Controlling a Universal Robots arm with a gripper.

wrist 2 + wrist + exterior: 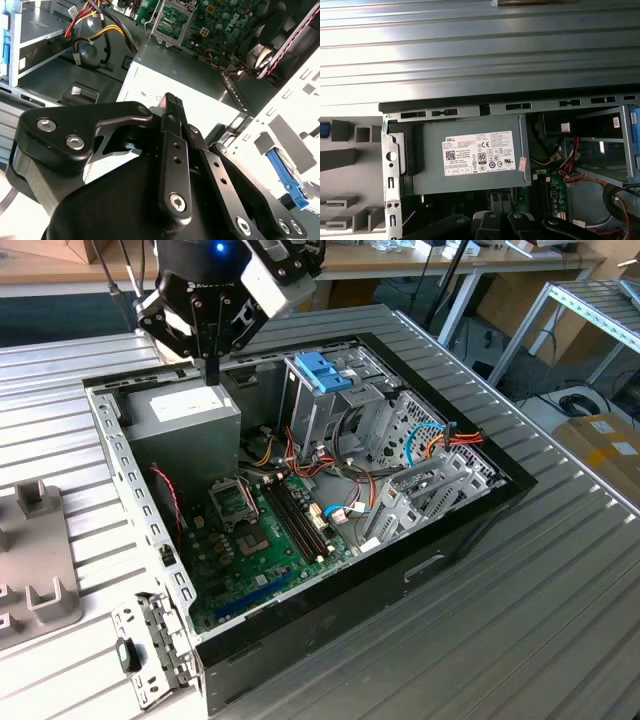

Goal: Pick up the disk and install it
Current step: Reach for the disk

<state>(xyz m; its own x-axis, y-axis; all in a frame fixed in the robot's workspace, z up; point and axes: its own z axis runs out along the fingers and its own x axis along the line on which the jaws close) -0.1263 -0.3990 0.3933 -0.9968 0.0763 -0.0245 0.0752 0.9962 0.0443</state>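
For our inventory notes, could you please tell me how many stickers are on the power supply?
2. A large white label sits mid-face on the power supply; a small sticker sits at its cable-side edge. Other faces are hidden.

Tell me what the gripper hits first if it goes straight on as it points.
Most likely the grey power-supply box: the gripper points down at its white-stickered top. How big the gap between them is cannot be told.
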